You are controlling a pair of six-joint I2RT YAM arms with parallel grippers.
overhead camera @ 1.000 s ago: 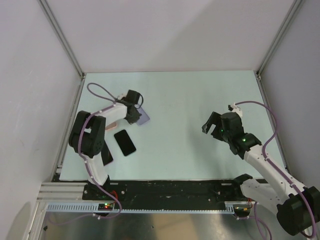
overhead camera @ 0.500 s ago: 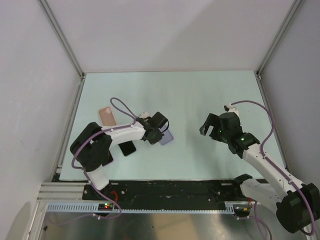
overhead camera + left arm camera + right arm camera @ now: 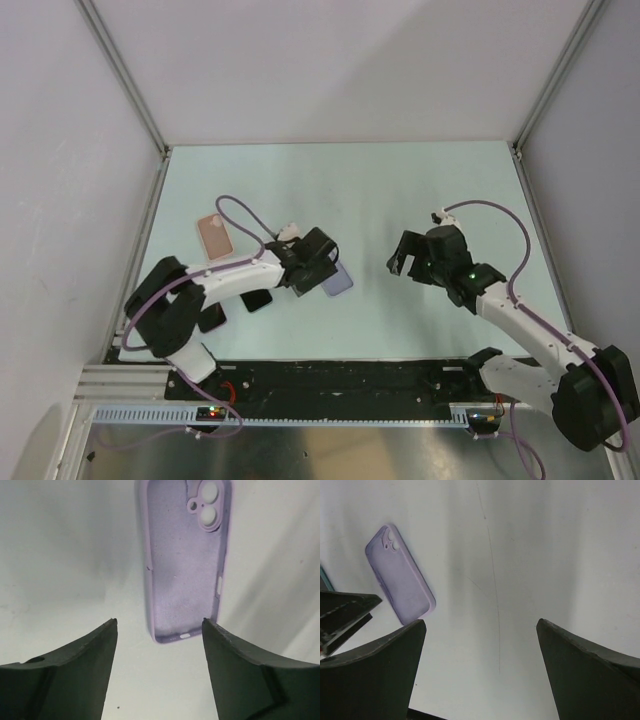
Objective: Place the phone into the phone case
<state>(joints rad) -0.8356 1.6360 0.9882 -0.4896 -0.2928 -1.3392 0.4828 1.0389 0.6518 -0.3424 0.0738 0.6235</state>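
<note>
The black phone (image 3: 258,299) lies flat at the front left, partly under my left forearm. Further back on the left lies the salmon-pink phone case (image 3: 213,236), with nothing in it. Near the middle of the table my left gripper (image 3: 325,271) (image 3: 159,622) is open, holding nothing. A lilac case (image 3: 339,281) (image 3: 185,560) lies hollow side up just beyond its fingertips, apart from them. To the right of centre my right gripper (image 3: 405,267) (image 3: 480,625) hangs wide open over bare table.
The lilac case (image 3: 400,582) also shows at the upper left of the right wrist view. A second dark flat slab (image 3: 210,318) lies by the left arm's base. Metal posts and white walls border the pale green table (image 3: 420,190).
My left gripper swung from the back left to the table's middle carrying the lilac case, then opened; the case now lies on the table. The right gripper shifted slightly left.
</note>
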